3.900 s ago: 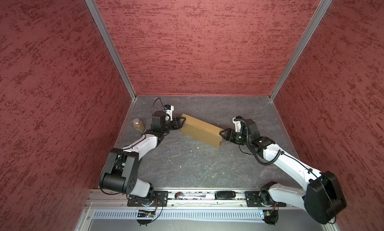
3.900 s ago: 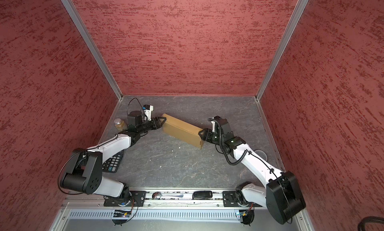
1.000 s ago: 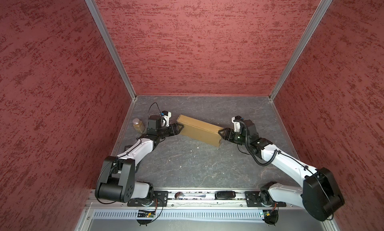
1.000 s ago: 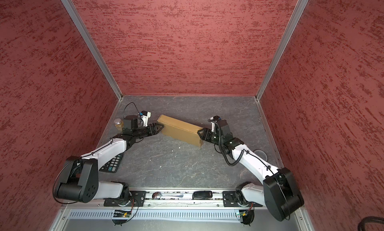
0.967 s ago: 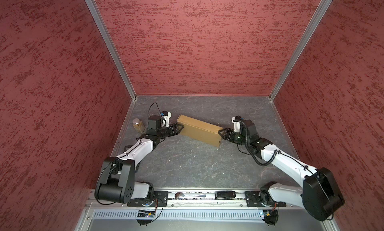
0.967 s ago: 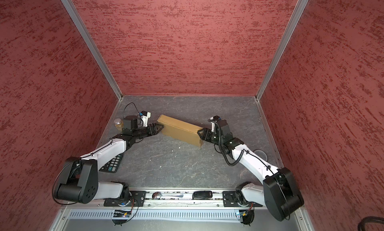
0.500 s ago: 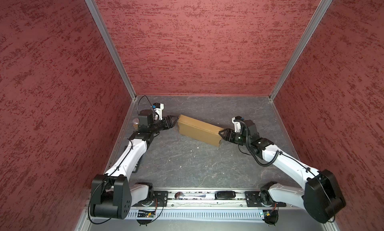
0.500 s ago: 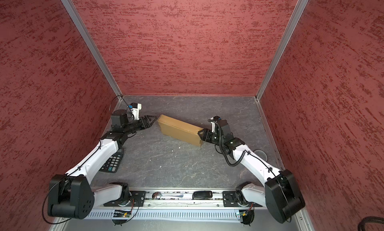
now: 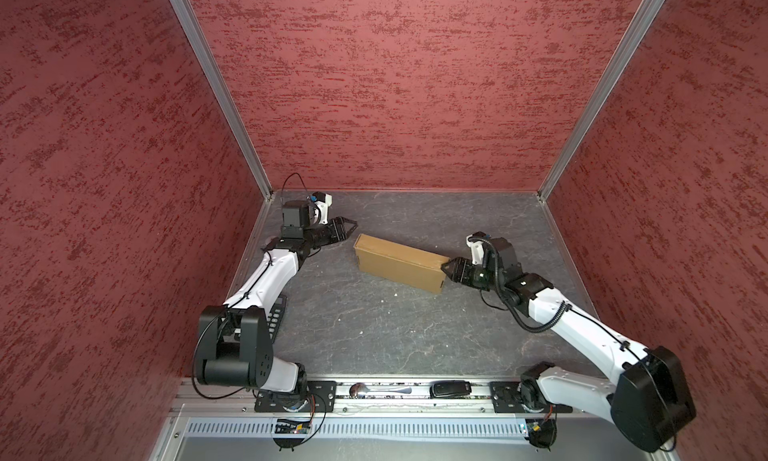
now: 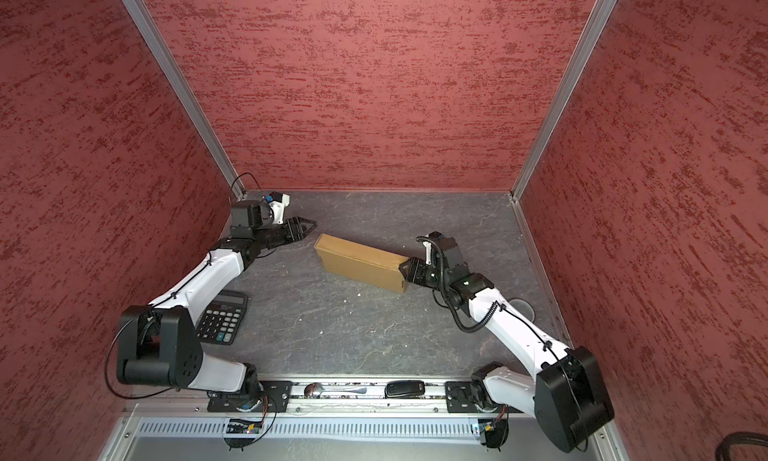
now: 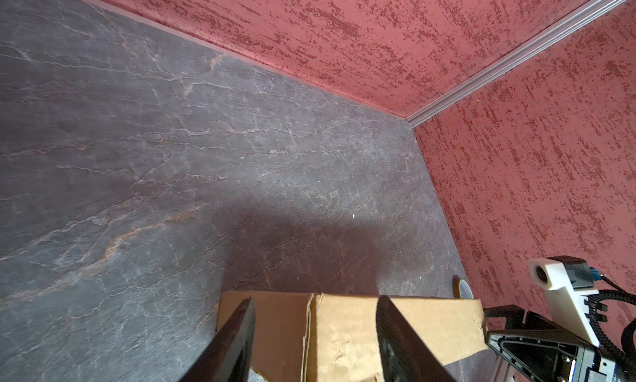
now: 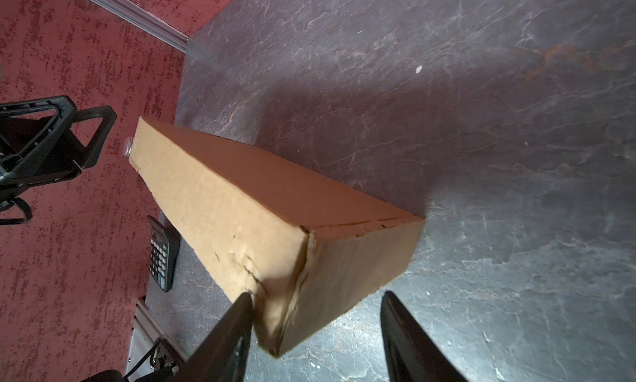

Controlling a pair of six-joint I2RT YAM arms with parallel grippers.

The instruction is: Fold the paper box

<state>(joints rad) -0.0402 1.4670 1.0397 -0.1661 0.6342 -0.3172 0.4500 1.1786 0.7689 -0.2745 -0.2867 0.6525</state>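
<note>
The paper box (image 9: pixel 399 263) (image 10: pixel 359 263) lies closed on the grey table (image 9: pixel 374 334) as a long tan block, set at a slant. My left gripper (image 9: pixel 349 227) (image 10: pixel 309 226) hovers open a short gap from the box's left end, touching nothing. In the left wrist view its fingers (image 11: pixel 237 328) stand apart in front of the box (image 11: pixel 344 328). My right gripper (image 9: pixel 446 268) (image 10: pixel 402 270) is at the box's right end, open. In the right wrist view the box's end corner (image 12: pixel 292 270) lies between the fingers; one finger (image 12: pixel 237 321) touches its side.
A black calculator (image 10: pixel 222 315) (image 12: pixel 161 256) lies near the left wall beside the left arm. A small round rim (image 10: pixel 521 307) (image 11: pixel 463 289) sits near the right wall behind the right arm. A spoon (image 9: pixel 374 390) and a black device (image 9: pixel 451 388) lie on the front rail. Red walls close three sides.
My left gripper has drawn back from the box's left end toward the back left corner, and its jaws have narrowed a little. The right gripper stays nearly put, but the box has turned a little, its left end shifting toward the front.
</note>
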